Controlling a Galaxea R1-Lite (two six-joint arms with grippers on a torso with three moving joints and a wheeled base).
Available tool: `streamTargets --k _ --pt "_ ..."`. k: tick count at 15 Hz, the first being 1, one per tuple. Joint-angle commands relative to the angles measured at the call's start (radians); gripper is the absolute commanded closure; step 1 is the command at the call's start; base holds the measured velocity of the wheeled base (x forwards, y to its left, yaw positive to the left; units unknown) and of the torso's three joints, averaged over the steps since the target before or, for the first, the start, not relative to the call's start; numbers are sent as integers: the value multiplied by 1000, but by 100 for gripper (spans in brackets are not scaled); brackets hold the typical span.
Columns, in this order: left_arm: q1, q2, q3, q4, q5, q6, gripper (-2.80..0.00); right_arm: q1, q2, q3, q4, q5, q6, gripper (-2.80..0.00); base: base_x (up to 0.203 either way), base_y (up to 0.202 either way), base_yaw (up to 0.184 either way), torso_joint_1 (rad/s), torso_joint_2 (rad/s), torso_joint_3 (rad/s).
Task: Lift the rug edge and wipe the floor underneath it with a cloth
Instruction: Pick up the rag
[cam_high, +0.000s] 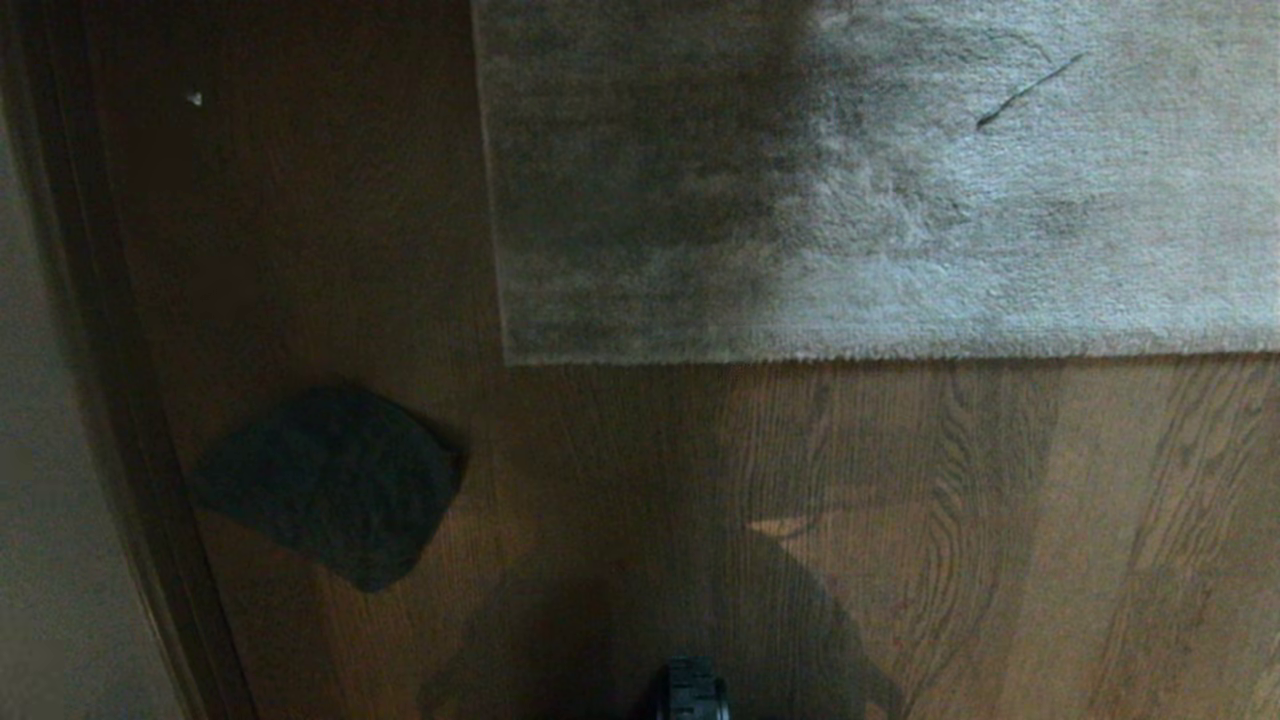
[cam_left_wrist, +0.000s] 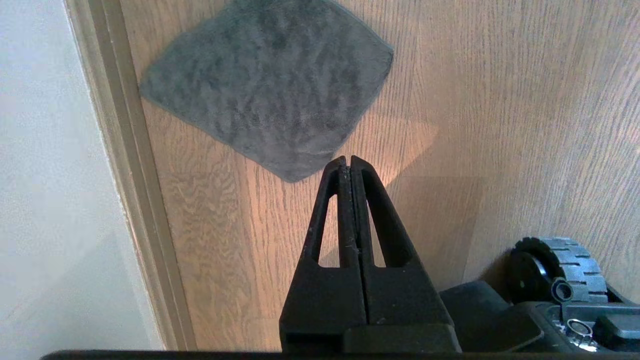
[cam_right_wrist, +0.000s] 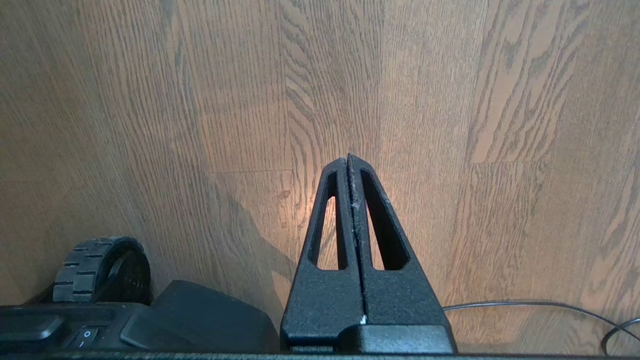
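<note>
Two grippers hung pinched shut and empty over the floor (cam_right_wrist: 150, 100), left gripper (cam_left_wrist: 348, 159) near the cloth (cam_high: 330, 480) lying flat by the wall (cam_high: 50, 500), right gripper (cam_right_wrist: 348, 157) idle, rug (cam_high: 900, 200) flat ahead, likely awaiting pickup.

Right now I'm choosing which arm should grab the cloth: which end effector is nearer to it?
Left. The left end effector hangs shut just short of the cloth; the right end effector, shut, faces only bare floor.

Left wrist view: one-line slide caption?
Shut left hand hangs above the wood floor, the grey cloth lying flat beside the baseboard.
</note>
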Motion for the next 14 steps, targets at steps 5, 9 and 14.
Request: streamTargets --k 5,9,14 --pt "0 0 0 1 0 0 0 0 0 0 0 -1 0 0 0 0 0 0 0 0" --pt "0 0 0 0 0 0 0 0 0 0 0 -1 0 0 0 0 0 0 0 0" --pt "0 0 0 0 3 -2 0 0 0 0 0 0 0 0 0 0 0 0 0 0"
